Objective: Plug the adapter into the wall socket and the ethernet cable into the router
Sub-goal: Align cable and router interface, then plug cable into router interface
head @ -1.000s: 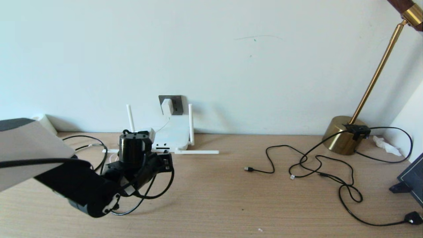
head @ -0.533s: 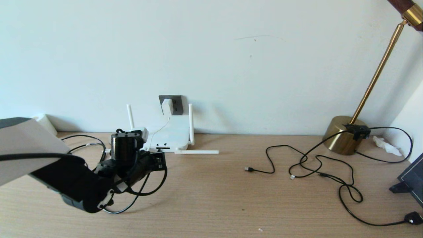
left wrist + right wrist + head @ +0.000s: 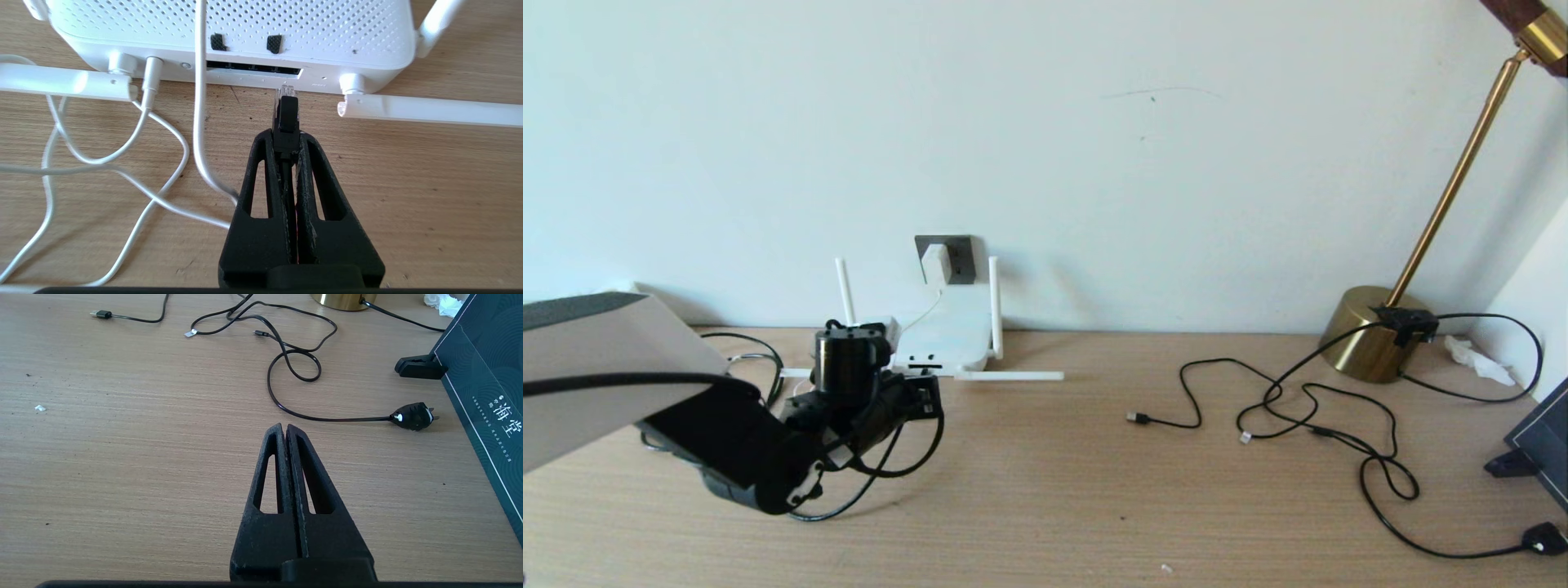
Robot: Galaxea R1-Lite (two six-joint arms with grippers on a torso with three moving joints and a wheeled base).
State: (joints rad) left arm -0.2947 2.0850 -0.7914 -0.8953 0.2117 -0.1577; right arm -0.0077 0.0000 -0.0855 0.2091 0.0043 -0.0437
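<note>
The white router (image 3: 947, 331) leans against the wall, its port edge facing me. Above it the white adapter (image 3: 935, 261) sits in the dark grey wall socket (image 3: 960, 255). My left gripper (image 3: 286, 136) is shut on the black plug of the ethernet cable (image 3: 288, 116). The plug's clear tip stands just short of the right end of the router's (image 3: 229, 32) dark port slot (image 3: 253, 69). In the head view the left gripper (image 3: 921, 398) hovers low in front of the router. My right gripper (image 3: 284, 428) is shut and empty over bare table.
Two router antennas lie flat on the table (image 3: 429, 112), (image 3: 61, 81), either side of the ports. White cords (image 3: 122, 163) loop nearby. At the right are thin black cords (image 3: 1307, 408), a brass lamp base (image 3: 1372, 331), a black mains plug (image 3: 412, 415) and a dark blue box (image 3: 482, 375).
My left arm swung a little to the left with the plug, then came partly back to the right. It ends slightly left of where it was.
</note>
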